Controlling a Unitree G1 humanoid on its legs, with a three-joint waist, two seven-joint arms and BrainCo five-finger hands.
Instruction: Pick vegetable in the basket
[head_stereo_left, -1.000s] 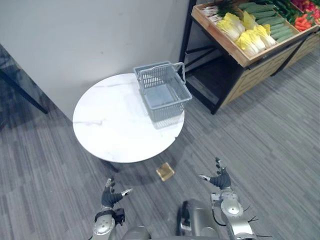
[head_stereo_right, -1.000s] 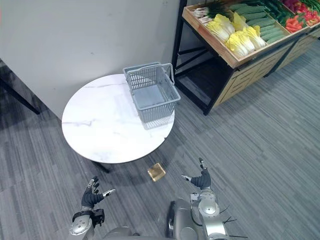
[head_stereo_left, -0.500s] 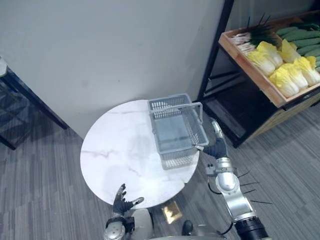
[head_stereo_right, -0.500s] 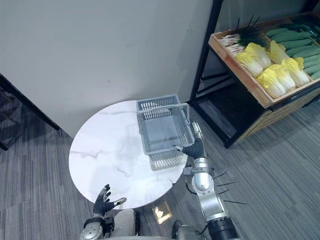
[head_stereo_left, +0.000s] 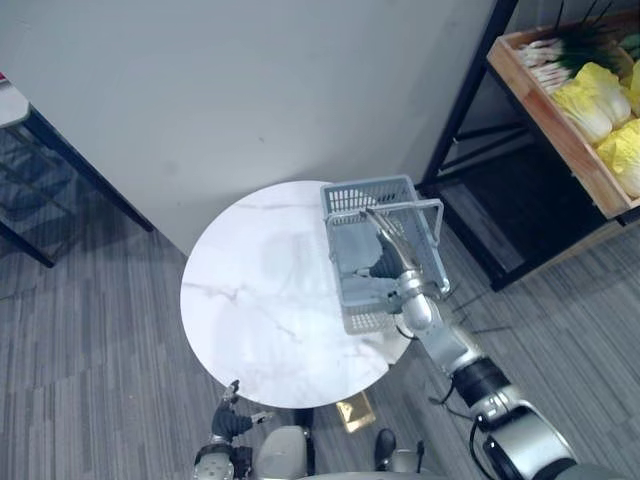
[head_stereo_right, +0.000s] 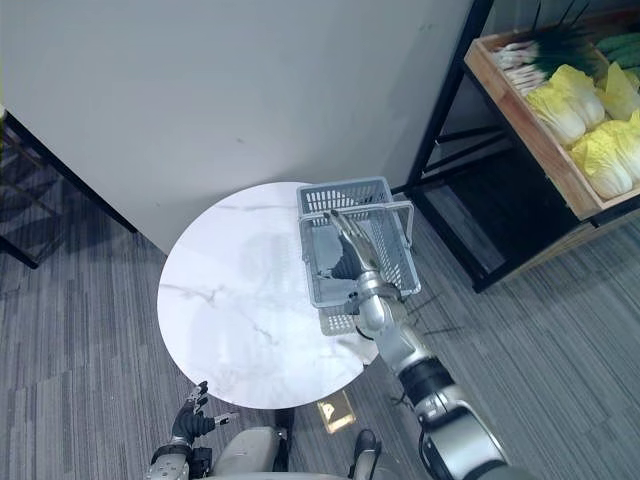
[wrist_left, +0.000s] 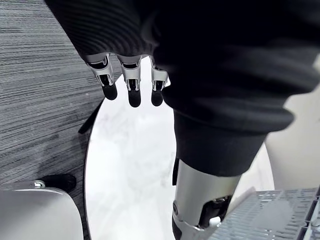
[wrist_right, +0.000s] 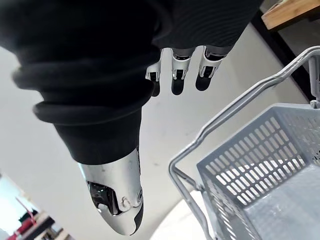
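Since half a second ago the right hand (head_stereo_left: 384, 262) has come from the basket's near right corner to above its open top, and the camera has shifted as well. The basket (head_stereo_left: 352, 200) is grey plastic, rectangular, with slotted mesh walls and a smooth floor, and it stands on the table's right edge. Its thin wire handle (head_stereo_left: 415, 207) is raised over the rim. The right hand's silver fingers (wrist_right: 172, 75) are straight and apart, and the thumb is straight too; they point past the handle toward the far wall and clasp nothing.

The vegetables are well apart from the basket, up to the right: plump yellow cabbages (head_stereo_left: 590, 95) with crinkled leaves and a bunch of green onions (head_stereo_left: 545, 50) lie in a slanted wooden crate (head_stereo_left: 560, 135) on a black metal rack (head_stereo_left: 465, 95).

The table (head_stereo_left: 260, 300) is round, with a glossy white top veined like marble. The left hand (head_stereo_left: 232, 421) hangs low by the table's near edge, fingers relaxed and spread, touching nothing. A small golden block (head_stereo_left: 355, 410) lies on the ribbed grey carpet (head_stereo_left: 90, 330) below the table's near edge. Behind stands a plain pale wall (head_stereo_left: 250, 90).
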